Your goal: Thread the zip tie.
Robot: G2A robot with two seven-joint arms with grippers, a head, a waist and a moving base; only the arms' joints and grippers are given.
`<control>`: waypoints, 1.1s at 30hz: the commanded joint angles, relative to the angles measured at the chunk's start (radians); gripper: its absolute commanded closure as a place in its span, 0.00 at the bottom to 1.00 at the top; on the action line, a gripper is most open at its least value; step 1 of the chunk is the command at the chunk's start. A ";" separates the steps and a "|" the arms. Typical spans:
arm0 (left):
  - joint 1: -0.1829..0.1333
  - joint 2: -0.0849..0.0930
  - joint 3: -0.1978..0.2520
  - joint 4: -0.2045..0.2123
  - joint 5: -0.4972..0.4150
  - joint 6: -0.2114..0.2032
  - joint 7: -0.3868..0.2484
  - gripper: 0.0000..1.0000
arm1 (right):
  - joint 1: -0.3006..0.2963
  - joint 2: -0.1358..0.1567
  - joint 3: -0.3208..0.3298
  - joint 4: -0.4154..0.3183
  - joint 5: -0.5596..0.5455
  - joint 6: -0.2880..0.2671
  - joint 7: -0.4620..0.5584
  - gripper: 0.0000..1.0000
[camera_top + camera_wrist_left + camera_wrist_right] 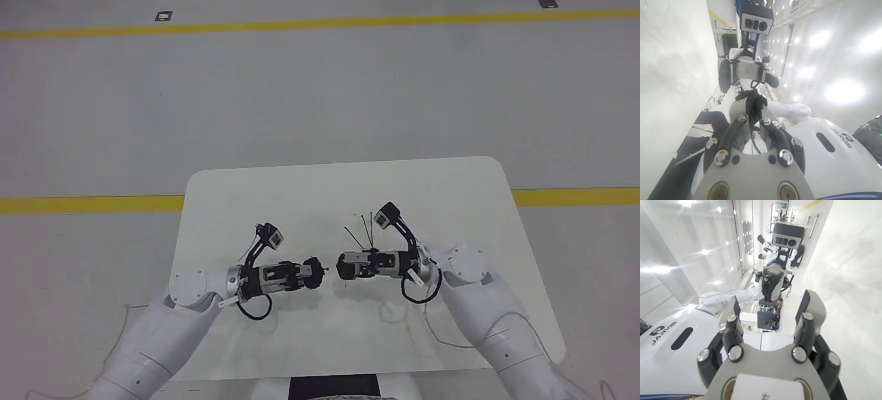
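**Left gripper clamped on the zip tie, right gripper wide open facing it**

The left gripper (754, 100) has its fingers pinched together on the black zip tie (747, 95). A dark bunch of the zip tie sticks out past the fingertips, and a thin strand runs back between the fingers towards the wrist. I cannot make out which end is the head and which the tail.

Directly opposite the left gripper and close to it, the right gripper (771, 297) has its jaws spread wide with nothing between them. Both hang above the middle of the white bench (480, 200).

The step in hand looks like handing the free end across for threading. To do it well, the left gripper should probably keep rigid. The right would then close on the strap close to its tip, so the tip does not flop, and line it up square with the head's slot before pushing.

Beyond the left gripper, on the right gripper's far side, thin dark strands (371, 230) show against the bench, possibly spare ties. Farther off, a yellow floor line (90, 204) runs past.

There is lettering on the arm shells, but nothing legible on the zip tie or the bench.
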 commanded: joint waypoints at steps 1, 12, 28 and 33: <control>0.008 0.002 -0.022 -0.029 0.047 0.000 0.023 1.00 | -0.008 0.005 0.023 -0.006 -0.004 0.000 -0.009 0.00; 0.057 0.001 -0.069 -0.122 0.148 0.000 0.098 1.00 | -0.026 0.013 0.062 -0.011 0.031 0.000 -0.009 0.00; 0.154 0.026 -0.170 -0.270 0.641 0.000 0.414 1.00 | -0.035 0.032 0.088 -0.072 -0.140 0.044 -0.096 0.00; 0.191 0.031 -0.168 -0.337 0.703 0.000 0.483 1.00 | -0.035 0.032 0.088 -0.072 -0.140 0.044 -0.096 0.00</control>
